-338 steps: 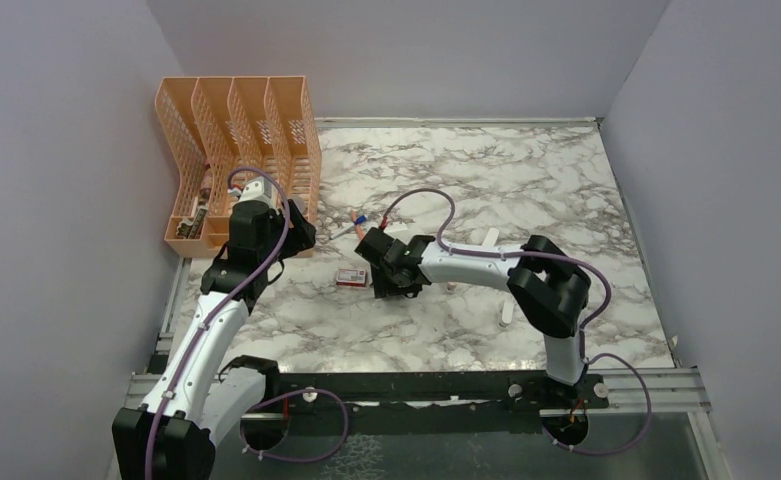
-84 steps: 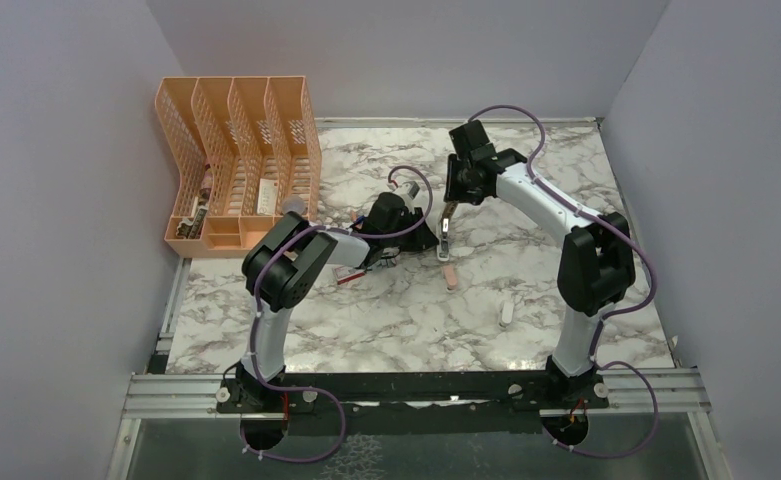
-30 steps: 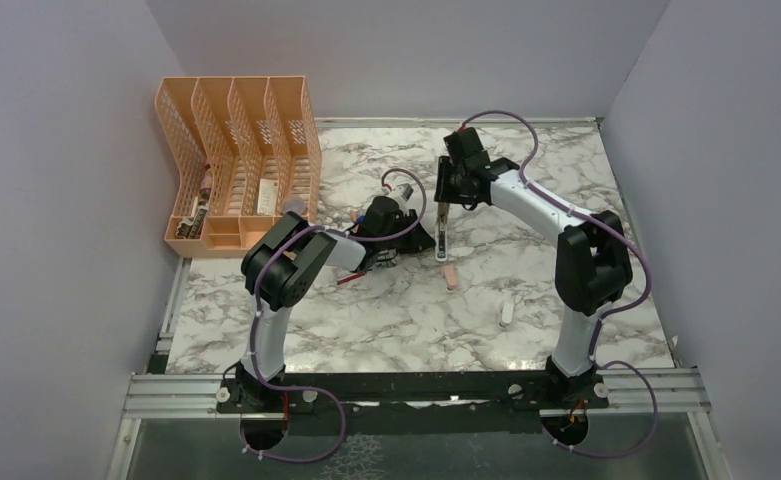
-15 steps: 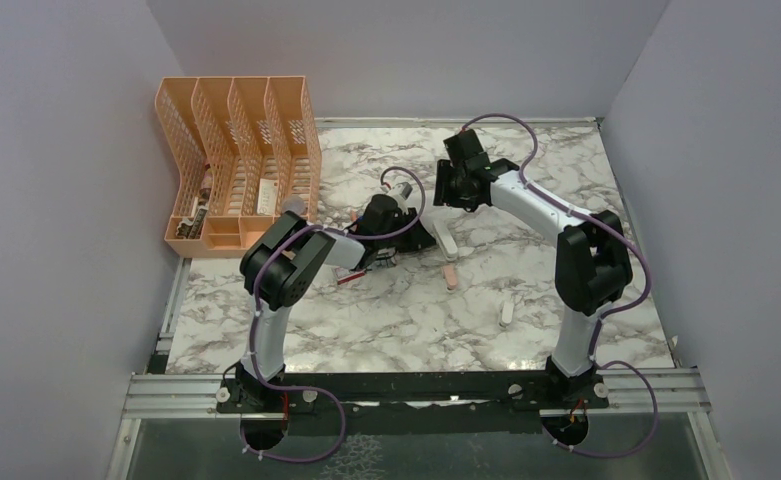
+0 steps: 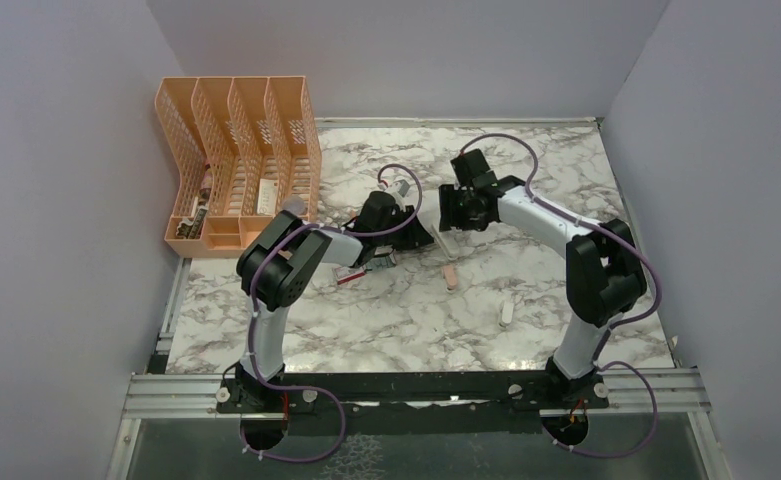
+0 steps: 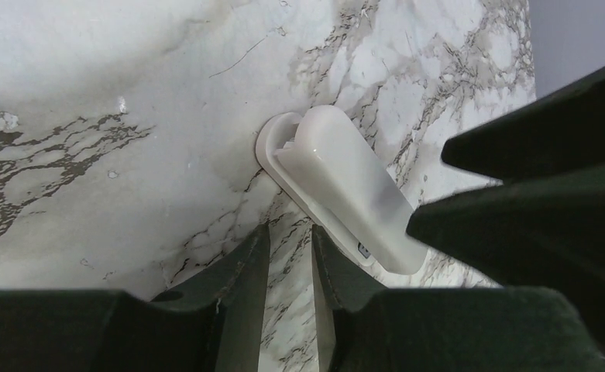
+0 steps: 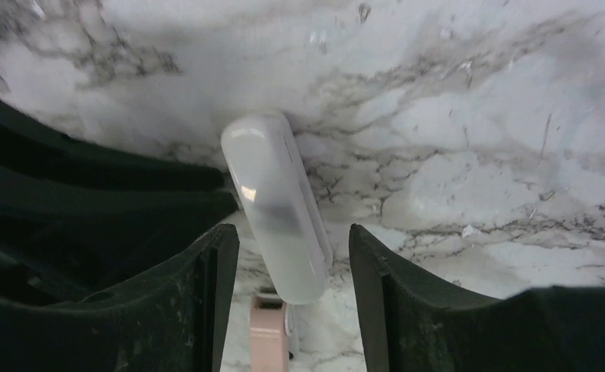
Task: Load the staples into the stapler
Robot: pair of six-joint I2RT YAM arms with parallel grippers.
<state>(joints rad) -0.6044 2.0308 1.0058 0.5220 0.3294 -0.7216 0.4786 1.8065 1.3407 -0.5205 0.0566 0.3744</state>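
Pincer on the right (image 7: 290, 236) first: open now, one finger on each side of the stapler (image 7: 277, 203), with a small gap both ways. Not squeezing it, not holding anything.

A second ago, had that stapler lying open on the counter (image 5: 526, 170), with this pincer at one end. Then its top came down. Now moving in on it, still open.

Stapler's place now: down on the counter, between the two arms, white top up. Looks shut from above. Near one end of it, the little pink block (image 7: 269, 341). Touching or not, hard to say.

Left pincer (image 6: 289, 236): open only a crack. Nothing in the crack but bare counter, so holding nothing. Sits just beside the stapler's end, not touching it.

What this means for the job: probably the end of the loading step, or very close. No grey staples to be seen anywhere, not in a pincer and not on the counter by the stapler. Could be inside already, under the white top. Cannot tell for sure from outside.

If inside, only left to back both arms away. If not, need to pick the stapler up and open it again.
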